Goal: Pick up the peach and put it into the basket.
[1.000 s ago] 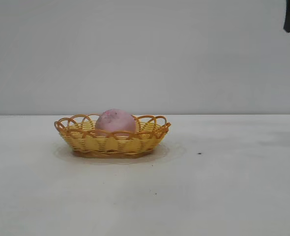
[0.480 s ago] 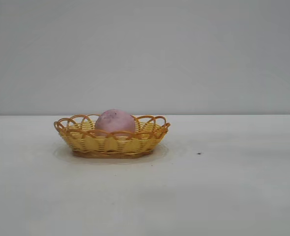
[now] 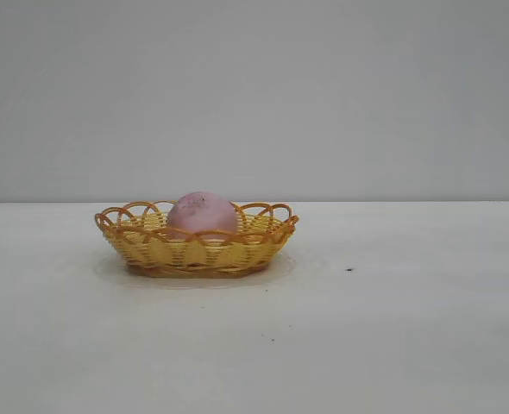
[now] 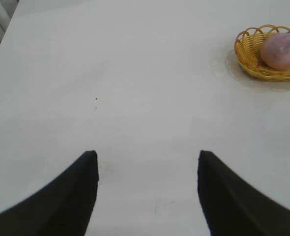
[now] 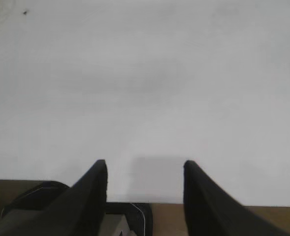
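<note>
The dull pink peach [image 3: 202, 214] sits inside the yellow wicker basket [image 3: 151, 250] with its orange-brown looped rim, left of centre on the white table. The left wrist view shows the peach [image 4: 280, 50] in the basket [image 4: 248, 54] far off. My left gripper [image 4: 148, 158] is open and empty above bare table, well away from the basket. My right gripper [image 5: 145, 167] is open and empty at the table's edge. Neither gripper shows in the exterior view.
The white table [image 3: 392, 328] spreads around the basket, with a small dark speck [image 3: 349, 269] to its right. In the right wrist view the table edge [image 5: 209, 204] and a dark base part [image 5: 130, 216] lie under the gripper.
A dark gripper tip at the exterior view's top right a second ago has left the picture. The peach and basket have not moved.
</note>
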